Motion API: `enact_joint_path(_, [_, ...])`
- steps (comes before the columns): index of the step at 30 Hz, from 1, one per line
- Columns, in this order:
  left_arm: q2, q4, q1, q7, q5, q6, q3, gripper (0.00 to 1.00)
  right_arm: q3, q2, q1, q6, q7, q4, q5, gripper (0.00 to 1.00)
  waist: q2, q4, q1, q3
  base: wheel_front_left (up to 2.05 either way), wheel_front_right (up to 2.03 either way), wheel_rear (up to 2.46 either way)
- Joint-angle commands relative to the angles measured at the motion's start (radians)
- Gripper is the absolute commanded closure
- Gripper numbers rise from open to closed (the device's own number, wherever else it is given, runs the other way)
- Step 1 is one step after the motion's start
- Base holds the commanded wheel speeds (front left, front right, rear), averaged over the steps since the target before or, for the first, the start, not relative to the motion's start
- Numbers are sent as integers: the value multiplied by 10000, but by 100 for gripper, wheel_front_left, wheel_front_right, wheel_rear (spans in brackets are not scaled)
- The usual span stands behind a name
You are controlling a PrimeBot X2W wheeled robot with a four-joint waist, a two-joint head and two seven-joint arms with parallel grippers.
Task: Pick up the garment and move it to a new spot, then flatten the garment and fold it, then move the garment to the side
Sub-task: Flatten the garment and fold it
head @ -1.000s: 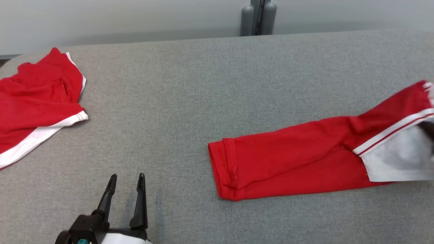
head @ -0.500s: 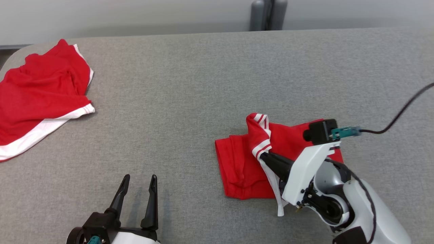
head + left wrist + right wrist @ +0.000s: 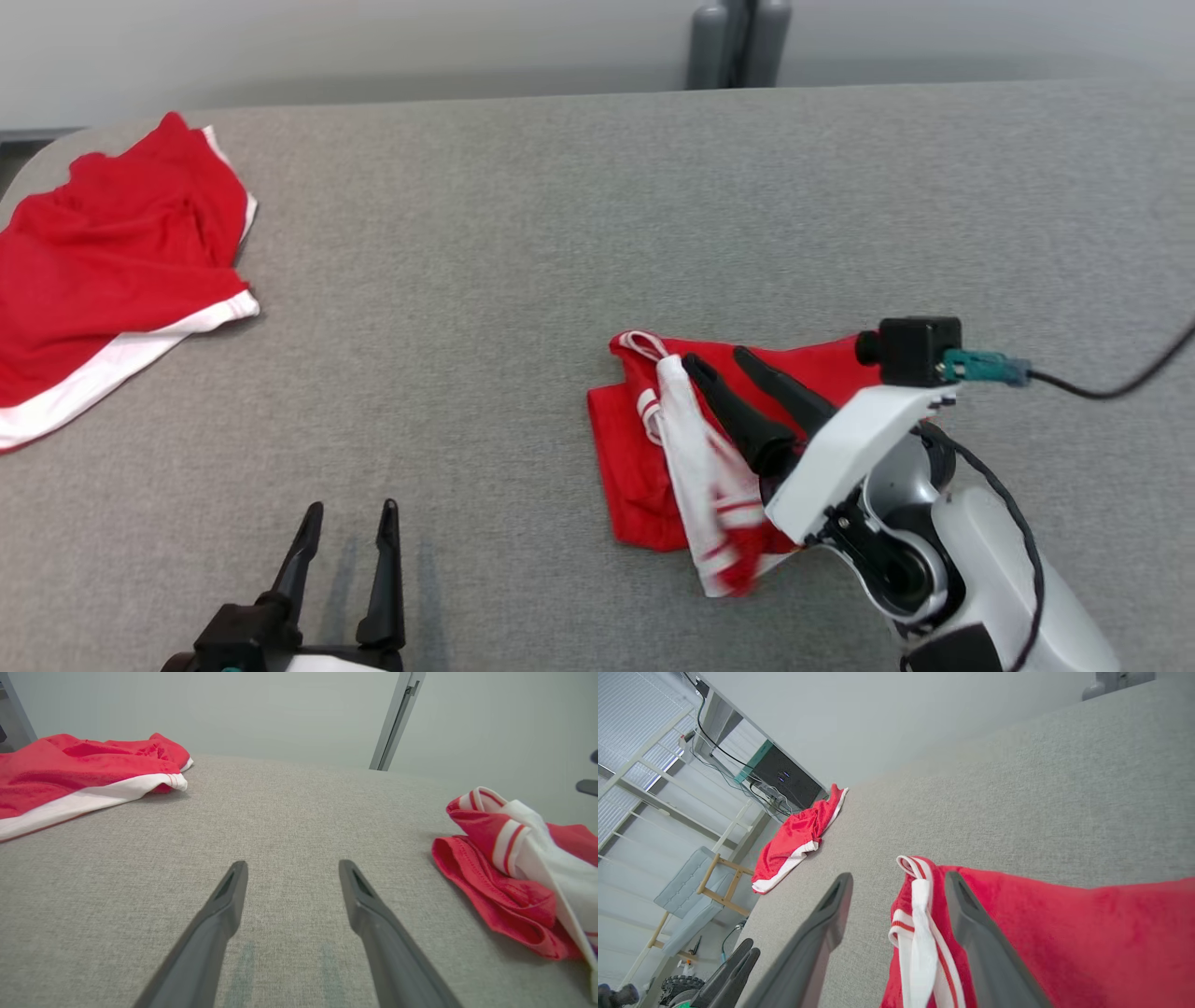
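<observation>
The garment (image 3: 627, 455) is red with white striped trim and lies folded over itself on the grey table (image 3: 523, 233), right of centre. Its white-striped edge (image 3: 695, 457) is draped loosely across the top. My right gripper (image 3: 717, 357) hovers open just above the fold, and nothing is between its fingers. In the right wrist view the right gripper (image 3: 899, 877) straddles the striped edge of the garment (image 3: 1064, 933) without holding it. My left gripper (image 3: 350, 509) stands open near the front edge, well left of the garment (image 3: 490, 882), and the left wrist view shows this gripper (image 3: 293, 865) empty.
A second red garment (image 3: 103, 271) with a white band lies crumpled at the table's far left corner; it also appears as the red heap (image 3: 70, 770) and the red pile (image 3: 794, 840). A grey post (image 3: 738, 42) stands behind the table's back edge. A black cable (image 3: 1111, 383) trails from my right wrist.
My right gripper carried the striped end leftward over the garment, folding it, then opened and let the edge drop. The left gripper stayed open and in place.
</observation>
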Motion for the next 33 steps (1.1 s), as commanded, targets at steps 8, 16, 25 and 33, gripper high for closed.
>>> enact_joint_path(8, [30, -372, 396, -45, 183, 25, 365, 0, -329, -1591, 1615, 7, -2255, -1865, -1451, 0, 0, -803, 0, -438, 0, 0, 0])
enact_joint_path(16, [25, -729, 548, -45, 355, 80, 520, 0, -1535, -2027, 2849, 5, -5195, -1133, -3624, 0, 0, -904, 0, -890, 0, 0, 0])
enact_joint_path(25, [22, -857, 957, -45, 341, 131, 744, 0, -3446, -981, 4268, 5, -5528, -961, -5538, 100, 0, -891, 0, -1577, 0, 0, 0])
enact_joint_path(33, [23, -1153, 340, -44, 291, 186, 221, 0, -2853, -452, 2903, 5, -5524, -7, -5818, 100, 0, -313, 0, -676, 0, 0, 0])
